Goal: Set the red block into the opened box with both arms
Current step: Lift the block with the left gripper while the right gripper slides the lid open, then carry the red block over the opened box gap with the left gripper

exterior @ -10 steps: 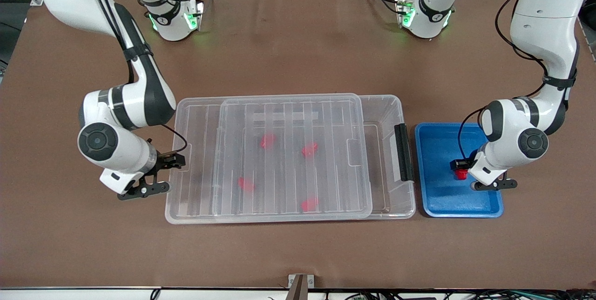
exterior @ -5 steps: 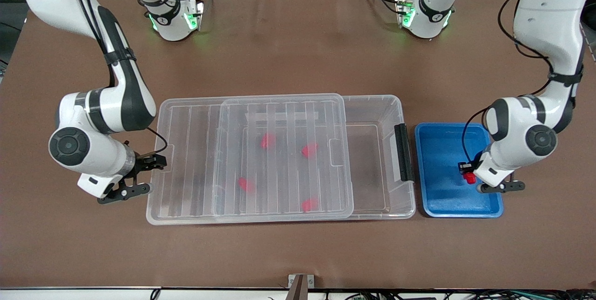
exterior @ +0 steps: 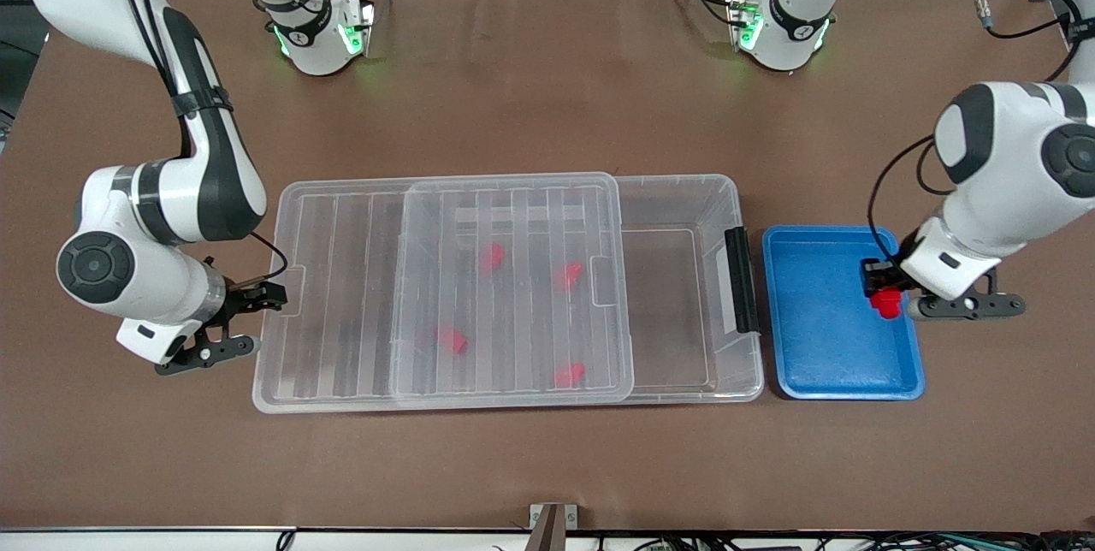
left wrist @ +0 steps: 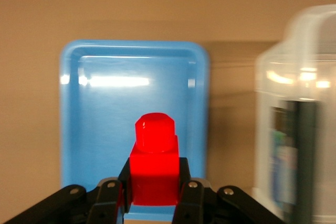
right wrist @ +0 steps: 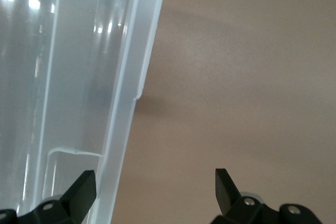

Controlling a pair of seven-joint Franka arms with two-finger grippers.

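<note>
Red block (left wrist: 154, 169), a small bright plastic piece with a squarish body and a narrower faceted stub on top, now sits clenched between the fingers of the left gripper (exterior: 885, 293), lifted clear of the shallow blue plastic tray (exterior: 821, 367) with rounded corners that it hangs over; a second ago that gripper was low in the tray and only closing. Meanwhile the flat ribbed translucent lid (exterior: 342, 303) has slid further toward the right arm's end of the brown bench (exterior: 547, 465), so more of the large clear rectangular plastic box (exterior: 684, 200) with its black clip (exterior: 741, 279) stands uncovered at the tray end. The right gripper (exterior: 257, 299) is at the lid's edge with its jaws spread wide; the right wrist view shows the lid's rim just inside one finger (right wrist: 79, 192), not pinched. Four more red blocks (exterior: 491, 257) show blurred through the lid, lying on the box floor. I judge the pick done and the opening probably wide enough, so what remains is to carry the block over the bare part of the box and let go
</note>
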